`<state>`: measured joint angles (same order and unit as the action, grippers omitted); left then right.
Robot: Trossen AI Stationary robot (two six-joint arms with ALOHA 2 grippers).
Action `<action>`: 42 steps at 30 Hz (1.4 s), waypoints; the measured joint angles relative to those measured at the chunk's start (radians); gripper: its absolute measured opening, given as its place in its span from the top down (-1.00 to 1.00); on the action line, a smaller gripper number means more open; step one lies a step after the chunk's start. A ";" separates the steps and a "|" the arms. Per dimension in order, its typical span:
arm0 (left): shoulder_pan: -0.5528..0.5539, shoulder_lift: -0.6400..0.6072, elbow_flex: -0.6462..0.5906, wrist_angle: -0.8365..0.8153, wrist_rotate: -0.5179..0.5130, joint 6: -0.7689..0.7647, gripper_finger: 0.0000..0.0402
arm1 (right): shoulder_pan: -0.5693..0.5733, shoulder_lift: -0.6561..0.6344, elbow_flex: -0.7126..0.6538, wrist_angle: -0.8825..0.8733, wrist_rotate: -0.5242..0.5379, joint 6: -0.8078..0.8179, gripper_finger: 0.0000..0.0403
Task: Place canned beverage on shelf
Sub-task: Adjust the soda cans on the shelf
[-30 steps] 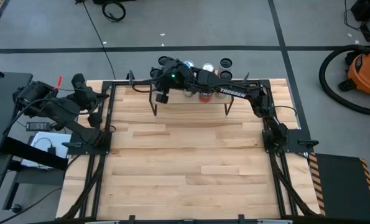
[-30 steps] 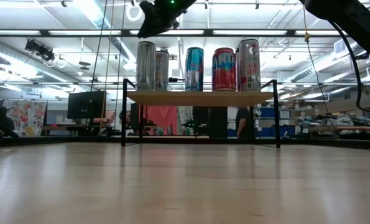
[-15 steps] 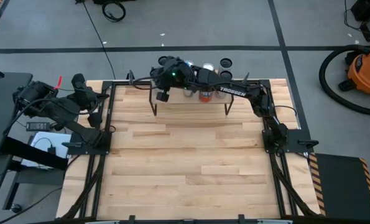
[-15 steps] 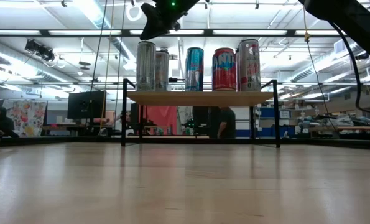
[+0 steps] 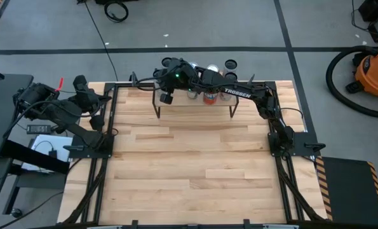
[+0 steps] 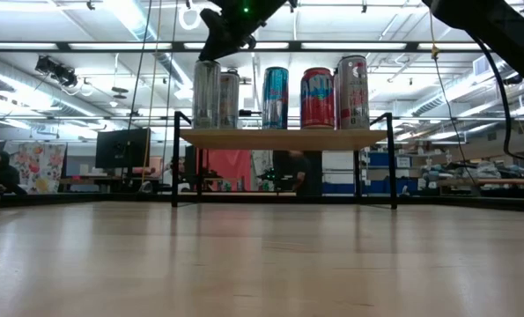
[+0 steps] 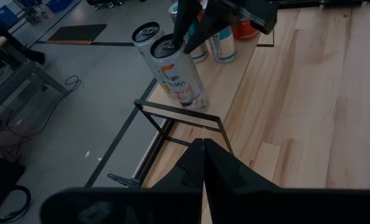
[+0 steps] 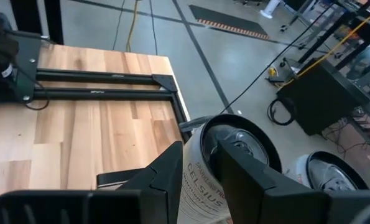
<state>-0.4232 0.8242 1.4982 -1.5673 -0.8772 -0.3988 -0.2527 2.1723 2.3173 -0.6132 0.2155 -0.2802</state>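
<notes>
the right gripper [image 6: 216, 46] sat part open at the rim of the silver can [image 6: 206, 92] atop the shelf [image 6: 284, 138]; it needed to part its fingers gently and lift straight, while the left gripper [image 7: 203, 163] rested closed at the table's left.

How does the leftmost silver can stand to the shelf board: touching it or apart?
Touching. The low view shows the silver can upright with its base flat on the shelf board, with no gap beneath it.

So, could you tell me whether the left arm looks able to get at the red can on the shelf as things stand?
Probably not easily: the left gripper waits at the table's left edge, and the right arm stretches over the shelf, just above the red can.
</notes>
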 joint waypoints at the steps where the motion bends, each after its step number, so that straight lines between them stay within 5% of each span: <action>1: 0.000 0.000 0.000 0.000 0.000 0.000 0.97 | 0.000 0.000 0.000 -0.001 0.001 0.000 0.46; 9: 0.000 0.000 0.000 0.000 0.000 0.000 0.97 | 0.000 0.000 -0.001 0.000 0.008 0.010 0.52; 20: 0.000 0.000 0.000 0.000 0.000 0.000 0.97 | 0.001 -0.002 0.000 -0.012 0.012 0.016 0.96; 42: 0.000 0.000 0.000 0.000 -0.019 0.001 0.97 | 0.001 -0.039 0.003 -0.057 0.003 -0.001 0.97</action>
<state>-0.4230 0.8242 1.4982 -1.5673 -0.8959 -0.3976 -0.2520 2.1338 2.3203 -0.6706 0.2186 -0.2810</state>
